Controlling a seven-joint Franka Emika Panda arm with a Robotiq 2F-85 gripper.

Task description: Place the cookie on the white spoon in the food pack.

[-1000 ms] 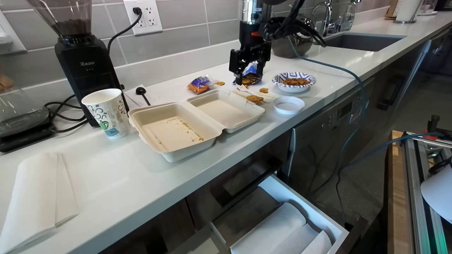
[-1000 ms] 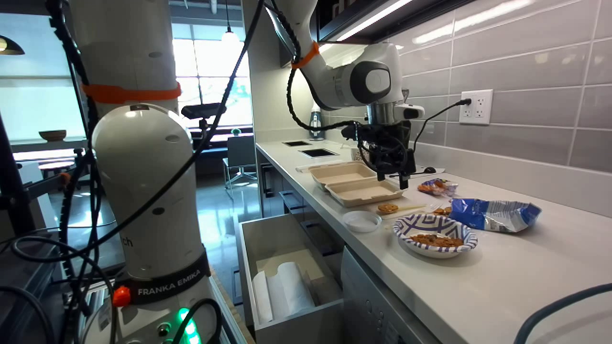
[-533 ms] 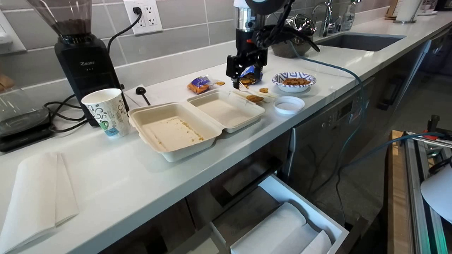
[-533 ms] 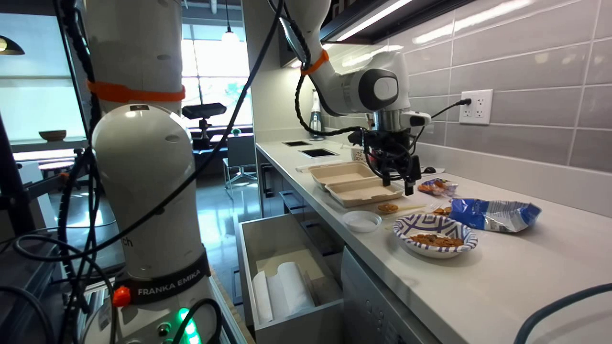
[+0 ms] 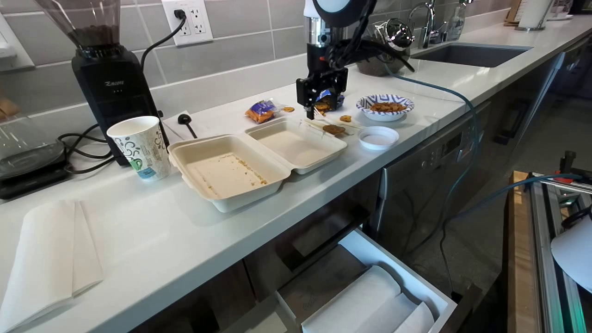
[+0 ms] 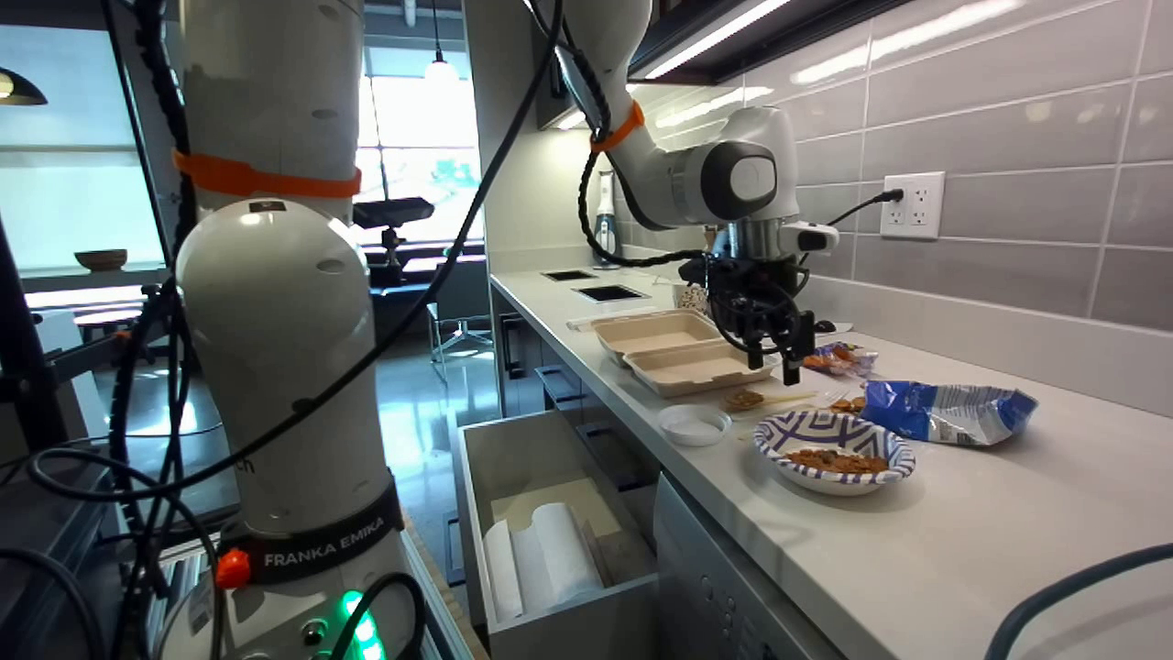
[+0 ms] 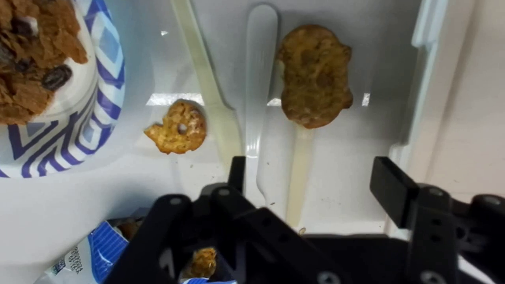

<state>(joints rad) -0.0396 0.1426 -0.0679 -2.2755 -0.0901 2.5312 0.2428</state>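
Your pincer (image 7: 309,173) hangs above the bench (image 5: 138,231) with its jaws wide apart, and your cookie (image 7: 315,77) sits on the head end of the pale spoon (image 7: 298,181), just beside the unfolded food pack (image 5: 266,150). It's pretty crowded in there though: a see-through utensil (image 7: 259,71) and another pale utensil (image 7: 203,75) lie alongside the spoon, with a smaller ring-shaped cookie (image 7: 195,126) near them. You've also got the blue-patterned bowl (image 7: 112,75), a little white dish (image 5: 378,138) and a silvery-blue packet (image 6: 948,412) close by.
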